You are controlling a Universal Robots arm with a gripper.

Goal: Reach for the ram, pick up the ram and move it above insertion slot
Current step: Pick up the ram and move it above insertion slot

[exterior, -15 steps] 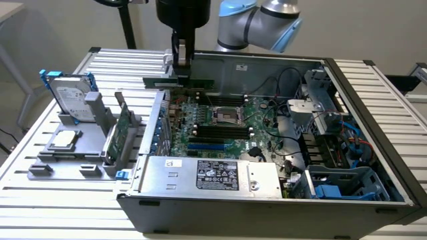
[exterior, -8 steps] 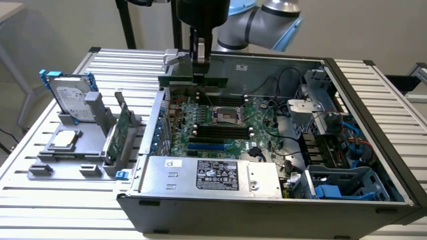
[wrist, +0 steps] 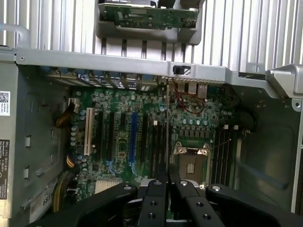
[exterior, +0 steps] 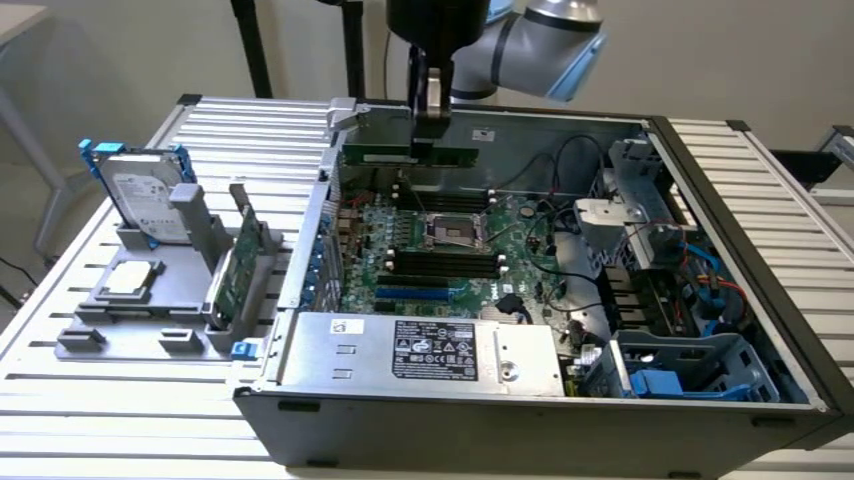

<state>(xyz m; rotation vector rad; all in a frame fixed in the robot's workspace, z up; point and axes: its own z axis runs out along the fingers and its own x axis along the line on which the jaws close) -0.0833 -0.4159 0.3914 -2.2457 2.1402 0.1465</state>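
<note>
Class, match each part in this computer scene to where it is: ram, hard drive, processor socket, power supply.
1 ram
2 hard drive
3 processor socket
4 power supply

A at the case's near edge
B held in the gripper over the motherboard
C standing in the grey holder outside the case
D middle of the motherboard

Pairs: 1-B, 2-C, 3-D, 4-A

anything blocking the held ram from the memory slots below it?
Nothing visible. The gripper is shut on the long thin green ram stick, which hangs above the green motherboard inside the open grey computer case. The black memory slots beneath look bare, with no cable crossing the space between.
</note>
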